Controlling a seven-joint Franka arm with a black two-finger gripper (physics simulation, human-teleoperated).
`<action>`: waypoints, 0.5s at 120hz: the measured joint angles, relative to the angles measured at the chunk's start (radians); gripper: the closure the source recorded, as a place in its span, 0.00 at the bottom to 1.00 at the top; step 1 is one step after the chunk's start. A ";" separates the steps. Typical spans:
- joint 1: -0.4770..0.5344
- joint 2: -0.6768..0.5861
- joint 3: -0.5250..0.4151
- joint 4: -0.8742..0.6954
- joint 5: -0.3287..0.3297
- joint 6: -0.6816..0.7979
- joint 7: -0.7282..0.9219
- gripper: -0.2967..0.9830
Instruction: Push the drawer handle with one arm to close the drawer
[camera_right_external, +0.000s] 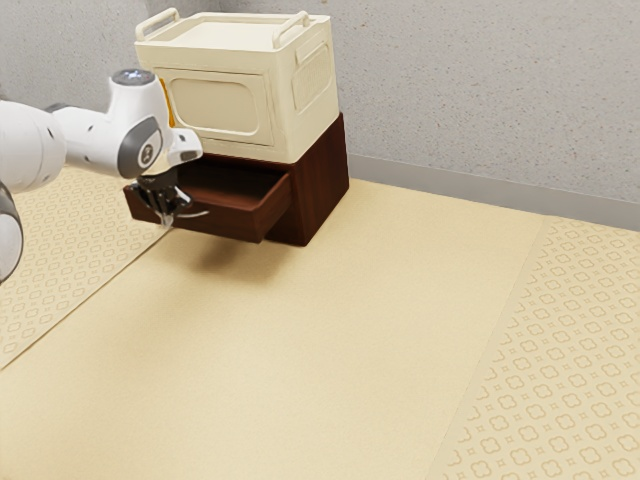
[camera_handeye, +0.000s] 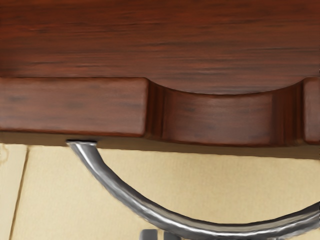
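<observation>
In the exterior view, the drawer (camera_right_external: 225, 218) stands open from its cabinet (camera_right_external: 325, 190), with a cream box (camera_right_external: 221, 105) on top. The end effector (camera_right_external: 167, 214) is down at the drawer's front, right by the handle (camera_right_external: 196, 213); whether it is released or clenched, I cannot tell. The drawer's front and the handle lie between it and the cabinet, so the push that closes the drawer should run inward, from the handle's outer side toward the cabinet (squarely, I would say, since a slanting push could skid along the metal).

In the wrist view, the handle is a curved metal bar that bows outward from the drawer's front, its long axis running along that front. Beyond the bar come the front, with a scooped dip in its upper edge, and the drawer's wooden floor. The outermost part of the bow looks like the spot to press; contact there is too hard to make out. Pushing off-centre might slip around the curve, or let the drawer bind as it slides.
</observation>
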 joint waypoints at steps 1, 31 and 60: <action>0.000 0.002 0.000 0.002 0.000 0.001 0.000 0.85; 0.001 0.049 -0.008 0.046 -0.005 0.044 -0.002 0.85; 0.021 0.102 -0.019 0.102 -0.011 0.089 -0.006 0.85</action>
